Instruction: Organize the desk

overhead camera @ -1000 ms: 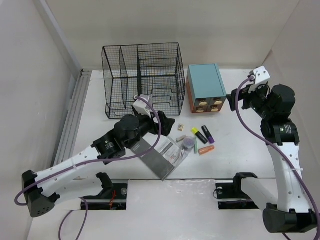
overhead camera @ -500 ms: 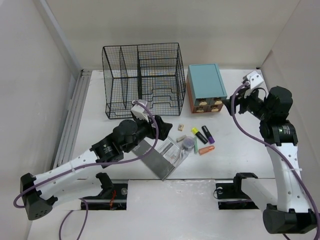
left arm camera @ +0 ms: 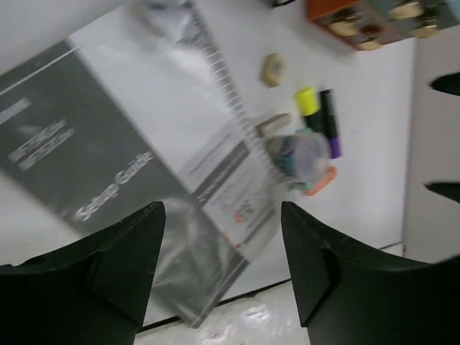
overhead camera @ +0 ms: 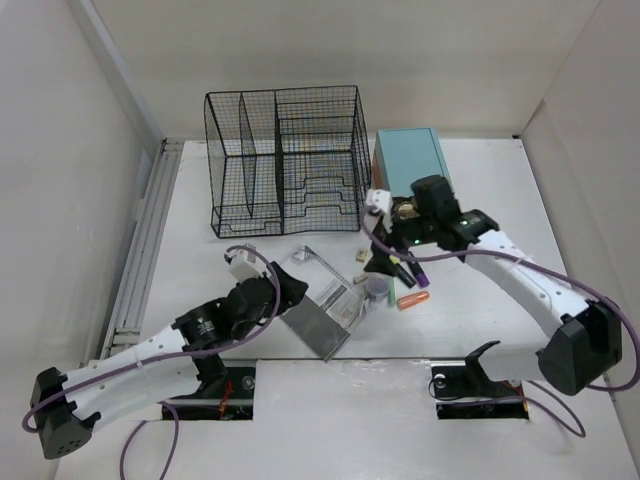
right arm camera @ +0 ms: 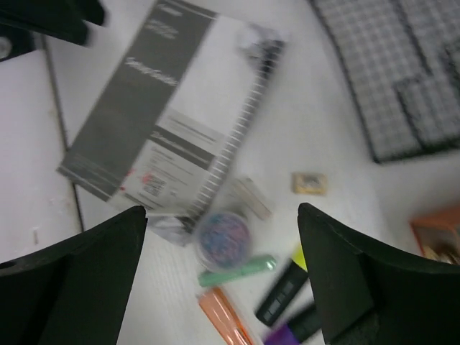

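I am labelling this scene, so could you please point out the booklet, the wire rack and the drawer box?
booklet (left arm camera: 86,158): left wrist view, on its grey cover.
wire rack (overhead camera: 285,160): top external view, middle of the mesh.
drawer box (overhead camera: 408,155): top external view, on its teal top.

Pale walls (overhead camera: 330,50) stand on three sides.

The top camera looked steeply down from above and behind the arm bases. It sat far enough off to take in the whole desk (overhead camera: 190,250), with the setup guide booklet (overhead camera: 322,312) low in the middle. The left wrist camera hung close over the booklet, facing past its spiral edge toward the highlighters (left arm camera: 329,118). The right wrist camera looked down from beyond those, back across the booklet. All three views shared the booklet and the highlighters beside it.
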Robot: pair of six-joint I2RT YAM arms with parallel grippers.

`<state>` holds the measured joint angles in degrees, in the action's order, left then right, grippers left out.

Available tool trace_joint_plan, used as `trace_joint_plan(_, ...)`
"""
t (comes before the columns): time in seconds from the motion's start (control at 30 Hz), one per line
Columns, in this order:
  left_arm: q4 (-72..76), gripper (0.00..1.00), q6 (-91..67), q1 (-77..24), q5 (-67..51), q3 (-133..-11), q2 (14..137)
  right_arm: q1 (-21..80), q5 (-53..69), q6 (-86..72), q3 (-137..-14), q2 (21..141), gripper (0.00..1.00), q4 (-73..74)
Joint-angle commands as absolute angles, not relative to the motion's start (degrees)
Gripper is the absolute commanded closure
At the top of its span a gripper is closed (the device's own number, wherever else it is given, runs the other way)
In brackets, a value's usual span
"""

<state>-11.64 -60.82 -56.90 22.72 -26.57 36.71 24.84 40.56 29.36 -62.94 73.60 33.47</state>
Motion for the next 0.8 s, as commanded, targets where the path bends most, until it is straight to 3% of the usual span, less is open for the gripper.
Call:
trace_joint_plan(0.0, -16.1, 0.37, -73.2, -57.2, 24.5, -23.2, 35.9, 31.4, 38.4, 30.0, -62.1, 76.2, 0.09, 28.0)
trace_joint_plan(0.1, -17.3, 0.25, -74.4, -57.2, 27.0, -23.2, 36.6, 34.2, 36.3, 26.9, -62.1, 82.6, 0.08, 22.9)
trace_joint_plan(0.23, -15.9, 0.19, -75.0, -57.2, 27.0, -21.2, 38.8, 36.7, 32.6, 24.6, -61.1, 86.2, 0.08, 15.8)
trace_joint_plan(0.77, -16.5, 0.12, -77.3, -57.2, 25.5, -14.2, 33.0, 39.0, 29.9, 15.6, -66.7, 105.8, 0.08, 8.5)
